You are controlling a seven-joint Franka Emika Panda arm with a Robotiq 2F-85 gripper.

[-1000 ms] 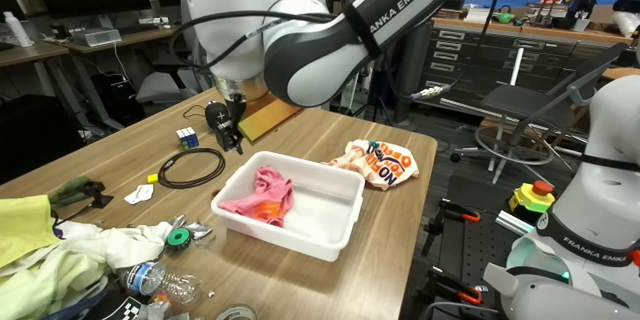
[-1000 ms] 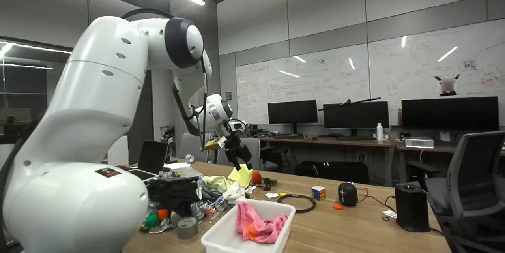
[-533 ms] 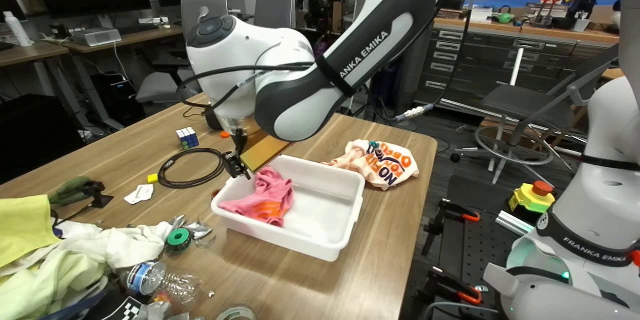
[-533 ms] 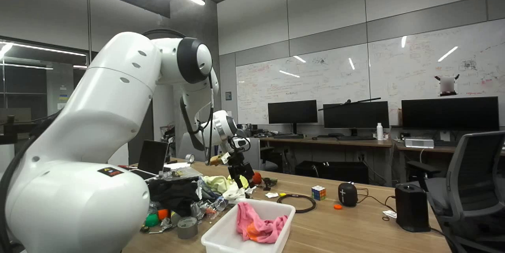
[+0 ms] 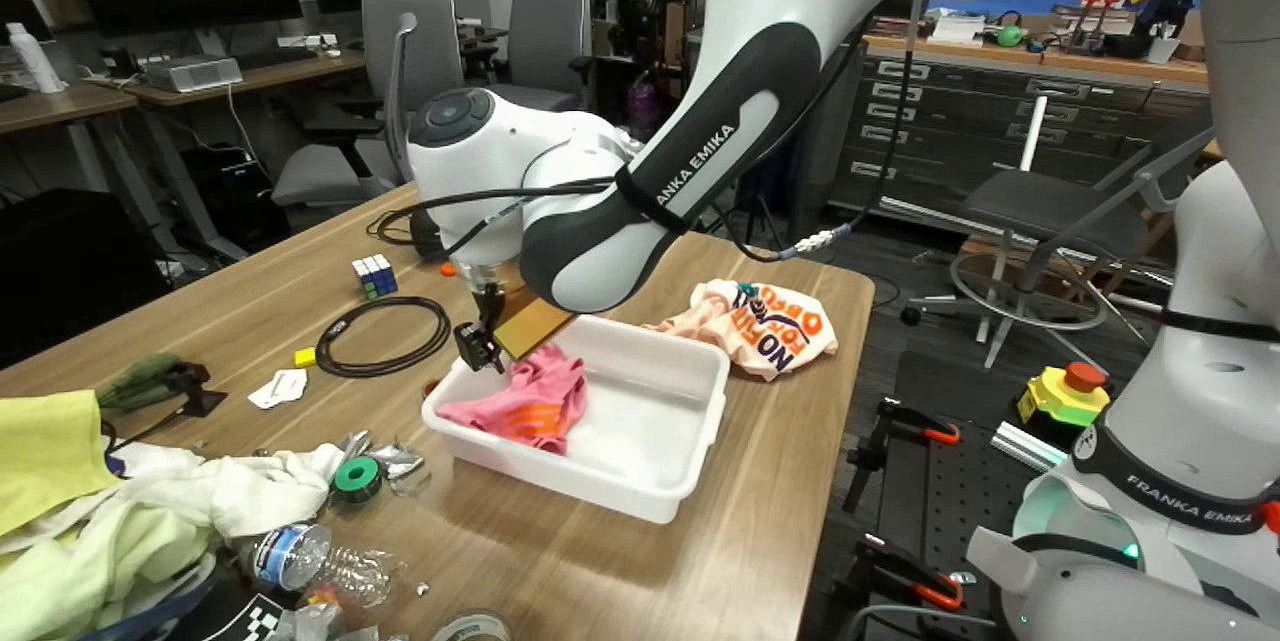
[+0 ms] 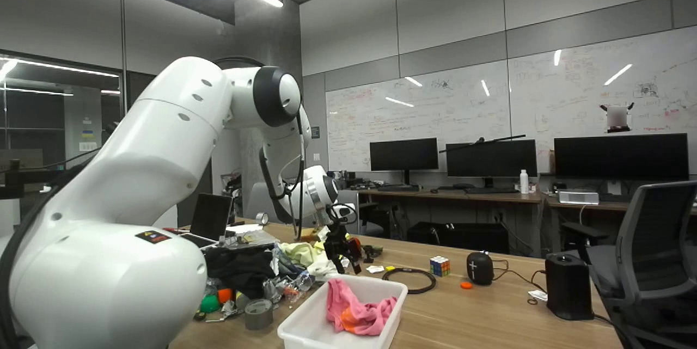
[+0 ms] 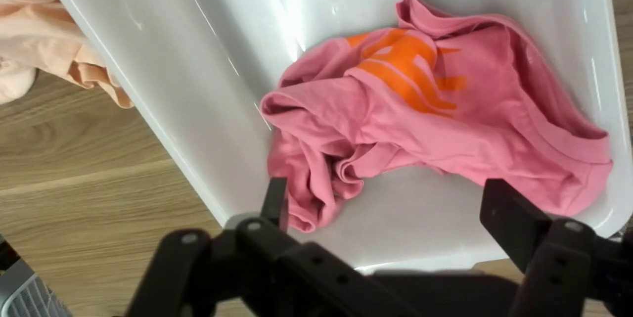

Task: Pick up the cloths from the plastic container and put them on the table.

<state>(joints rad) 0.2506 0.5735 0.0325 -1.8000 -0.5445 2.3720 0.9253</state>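
Observation:
A crumpled pink cloth with an orange print (image 5: 540, 401) lies in one end of the white plastic container (image 5: 640, 496); it shows too in an exterior view (image 6: 356, 313) and the wrist view (image 7: 474, 104). A peach cloth with printed letters (image 5: 765, 326) lies on the wooden table (image 5: 740, 541) beside the container; its edge shows in the wrist view (image 7: 54, 35). My gripper (image 7: 385, 191) is open and empty, its fingers above the container's end, near the pink cloth's edge. It also shows in both exterior views (image 5: 485, 356) (image 6: 348, 270).
A coiled black cable (image 5: 385, 371), a puzzle cube (image 5: 375, 276) and a black speaker (image 6: 479, 268) stand near the container. A pile of cloths (image 5: 240, 491), a plastic bottle (image 5: 320, 566) and grey tape (image 6: 258, 314) lie on its other side.
The arm has come down toward the container. The gripper went from higher above it to just above its end with the pink cloth. The cloths and container have not moved.

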